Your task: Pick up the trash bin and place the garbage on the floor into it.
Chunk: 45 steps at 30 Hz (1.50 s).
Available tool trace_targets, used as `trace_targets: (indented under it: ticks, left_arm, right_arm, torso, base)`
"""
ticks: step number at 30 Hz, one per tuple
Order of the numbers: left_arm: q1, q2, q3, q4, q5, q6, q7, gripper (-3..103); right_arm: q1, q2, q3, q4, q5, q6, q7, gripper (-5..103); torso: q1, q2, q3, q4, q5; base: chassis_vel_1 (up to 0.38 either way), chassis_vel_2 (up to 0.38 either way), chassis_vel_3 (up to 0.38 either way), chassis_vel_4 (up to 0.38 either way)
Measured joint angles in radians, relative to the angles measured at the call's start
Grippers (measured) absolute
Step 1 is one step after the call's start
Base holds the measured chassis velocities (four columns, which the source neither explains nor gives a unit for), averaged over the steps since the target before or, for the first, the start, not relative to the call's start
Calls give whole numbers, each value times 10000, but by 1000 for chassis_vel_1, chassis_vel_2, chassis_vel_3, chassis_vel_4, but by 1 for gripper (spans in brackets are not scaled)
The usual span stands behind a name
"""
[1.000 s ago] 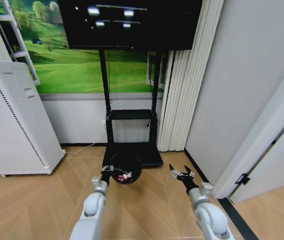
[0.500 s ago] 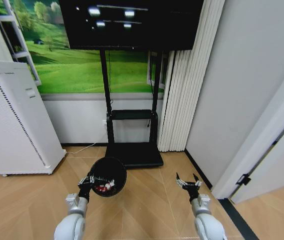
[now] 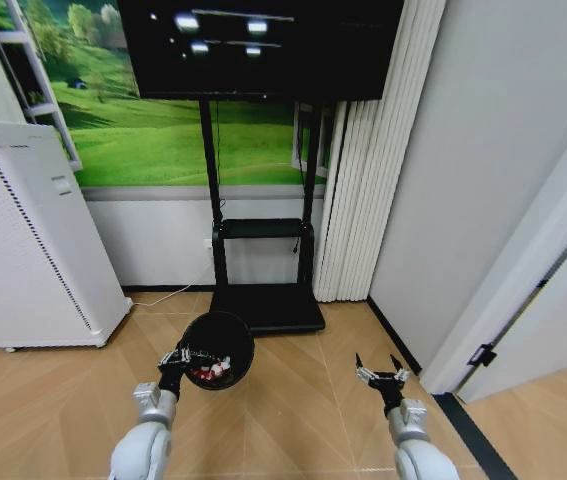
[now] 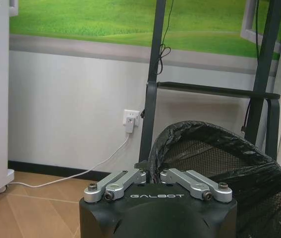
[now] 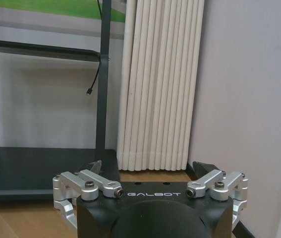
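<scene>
The black mesh trash bin (image 3: 218, 347) hangs above the floor, held at its rim by my left gripper (image 3: 177, 358), which is shut on it. Red-and-white garbage (image 3: 210, 371) lies inside the bin. In the left wrist view the bin (image 4: 214, 163) with its black liner sits right in front of the closed left gripper (image 4: 150, 171). My right gripper (image 3: 381, 374) is open and holds nothing, low at the right above the wooden floor. The right wrist view shows its fingers (image 5: 207, 168) spread apart, facing white curtain folds (image 5: 155, 84).
A black TV stand (image 3: 263, 305) with a low base stands straight ahead against the wall. A tall white perforated appliance (image 3: 23, 240) stands at the left. White curtain folds (image 3: 363, 180) and a grey wall with a door frame (image 3: 523, 290) close off the right.
Over the second my left arm pulled the bin back and to the left, and the right gripper drew back toward me. In the last half second little has moved.
</scene>
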Motion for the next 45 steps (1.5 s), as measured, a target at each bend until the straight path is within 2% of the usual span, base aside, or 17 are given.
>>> trace_targets:
  ticks: [12,23,24,28,29,31,32,34,35,37,38,40,41,45]
  left_arm:
    - [-233,22,90,148,-29,6,-80,7]
    - [-329,-57,114,262,-32,-21,-105,7]
    - [-331,-67,114,262,-30,-33,-106,7]
    - [-317,-73,107,247,-34,-50,-113,7]
    - [-307,-69,87,232,-35,-56,-118,7]
    - [-295,-69,87,228,-37,-61,-117,7]
    - [-284,-64,82,215,-39,-61,-114,7]
    - [-262,-61,59,200,-38,-83,-121,7]
    - [-262,-61,59,200,-38,-83,-121,7]
    - [-251,-62,47,196,-37,-110,-121,7]
    - [-242,-61,49,185,-38,-117,-121,7]
    - [-227,-61,47,184,-39,-117,-118,7]
    - [-207,-52,45,174,-41,-125,-111,7]
    - [-175,-49,44,171,-43,-142,-99,7]
  right_arm:
    - [1,-53,-33,-179,-8,25,5,100]
    - [91,-110,-53,-337,-59,69,-8,100]
    - [87,-119,-59,-337,-54,71,-6,100]
    - [34,-147,-84,-351,-64,72,24,100]
    - [7,-150,-99,-349,-69,66,42,100]
    - [-9,-157,-85,-346,-71,56,52,100]
    - [-44,-155,-133,-343,-70,40,42,100]
    - [-65,-136,-164,-341,-71,56,34,100]
    - [-65,-136,-164,-341,-71,56,34,100]
    - [-71,-110,-180,-373,-81,102,14,100]
    - [-69,-109,-178,-377,-106,141,8,100]
    - [-69,-110,-174,-381,-107,167,-5,100]
    - [-71,-110,-167,-384,-100,185,-61,100]
    - [-92,-99,-128,-384,-91,296,-189,100]
  torso:
    - [-3,1,-2,2,-2]
    - [2,0,2,1,6]
    - [2,0,1,2,-6]
    - [3,-1,1,0,6]
    - [4,1,1,2,-18]
    - [3,-1,1,-2,-10]
    - [4,-2,2,0,13]
    - [4,-1,1,5,-18]
    - [4,-1,1,5,-18]
    - [3,-2,1,4,13]
    - [2,-1,-1,1,-8]
    - [0,-1,0,2,-6]
    - [0,-1,0,1,7]
    - [-1,-1,-1,0,1]
  base:
    - [340,-45,-340,42]
    - [301,261,-305,-256]
    - [313,377,-313,-375]
    - [339,399,-364,-376]
    - [393,346,-389,-335]
    - [393,346,-398,-335]
    - [399,328,-398,-297]
    - [385,298,-373,-270]
    - [372,298,-375,-243]
    - [355,109,-365,-178]
    - [294,32,-227,-22]
    - [243,-25,-227,36]
    - [172,-156,-203,94]
    - [129,-194,-151,185]
